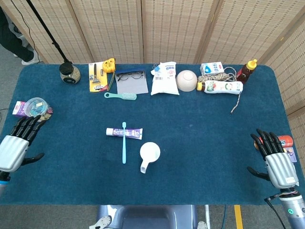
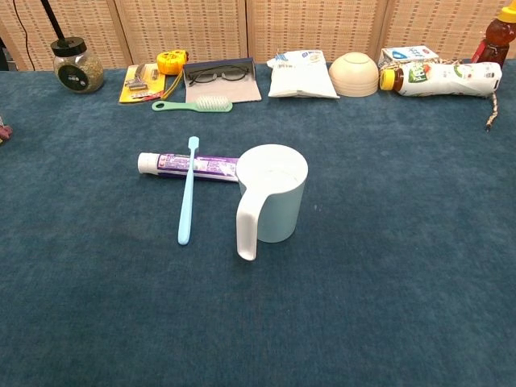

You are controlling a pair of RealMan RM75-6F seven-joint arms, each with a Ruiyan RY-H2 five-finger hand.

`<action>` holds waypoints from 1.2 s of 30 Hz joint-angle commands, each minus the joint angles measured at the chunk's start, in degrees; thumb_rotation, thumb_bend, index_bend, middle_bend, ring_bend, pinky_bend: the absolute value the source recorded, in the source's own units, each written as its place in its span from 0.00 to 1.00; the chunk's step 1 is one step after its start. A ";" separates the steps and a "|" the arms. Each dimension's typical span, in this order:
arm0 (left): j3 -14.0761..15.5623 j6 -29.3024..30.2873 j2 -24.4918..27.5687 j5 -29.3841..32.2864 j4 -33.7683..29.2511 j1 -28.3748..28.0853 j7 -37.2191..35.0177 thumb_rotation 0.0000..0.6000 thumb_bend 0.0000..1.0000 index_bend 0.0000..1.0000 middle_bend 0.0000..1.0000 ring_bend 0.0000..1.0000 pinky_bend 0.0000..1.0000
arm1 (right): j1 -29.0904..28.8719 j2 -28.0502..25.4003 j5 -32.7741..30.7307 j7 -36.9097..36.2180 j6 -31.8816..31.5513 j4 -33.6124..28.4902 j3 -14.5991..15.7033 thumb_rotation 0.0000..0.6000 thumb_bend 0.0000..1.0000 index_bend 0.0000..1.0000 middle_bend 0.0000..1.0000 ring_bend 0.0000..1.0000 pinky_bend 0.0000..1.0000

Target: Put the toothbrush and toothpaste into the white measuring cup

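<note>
Both robot hands, left robot hand (image 1: 15, 145) and right robot hand (image 1: 275, 160), hover released at the surface (image 1: 200, 152) edges. Toothbrush (image 1: 124, 142) lies across toothpaste (image 1: 125, 132) beside the upright cup (image 1: 149, 153).

staged indoor test space, blue-cloth table (image 1: 200, 138) spread with household odds and ends, woven folding screens (image 1: 143, 28) behind, grey floor (image 1: 7, 81), stand pole (image 1: 45, 31)

Bright, even overhead light, soft short shadows, no glare, both views sharp throughout.
</note>
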State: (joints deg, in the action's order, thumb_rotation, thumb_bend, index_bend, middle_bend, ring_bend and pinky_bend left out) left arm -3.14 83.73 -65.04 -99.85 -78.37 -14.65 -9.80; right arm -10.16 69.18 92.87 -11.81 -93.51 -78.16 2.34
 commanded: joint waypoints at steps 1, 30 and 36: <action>0.55 -0.77 -1.92 -7.16 3.78 -5.47 1.79 1.00 0.04 0.00 0.00 0.00 0.00 | 1.09 0.31 0.40 -2.33 -1.43 1.39 -0.26 1.00 0.00 0.00 0.00 0.00 0.00; 7.38 -11.87 -31.23 -17.83 43.18 -32.11 3.11 1.00 0.41 0.21 0.00 0.00 0.00 | 0.55 1.18 -2.19 -7.36 6.13 2.98 -2.79 1.00 0.00 0.00 0.00 0.00 0.00; 9.13 -12.77 -32.86 -17.23 44.80 -33.92 3.89 1.00 0.46 0.21 0.00 0.00 0.00 | 0.44 1.10 -2.57 -8.19 7.06 3.31 -3.21 1.00 0.00 0.00 0.00 0.00 0.00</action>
State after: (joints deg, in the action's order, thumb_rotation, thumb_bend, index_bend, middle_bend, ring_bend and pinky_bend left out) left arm 5.84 71.10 -97.73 -117.23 -33.70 -48.40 -6.05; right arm -9.71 70.27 90.34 -19.94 -86.50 -74.90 -0.82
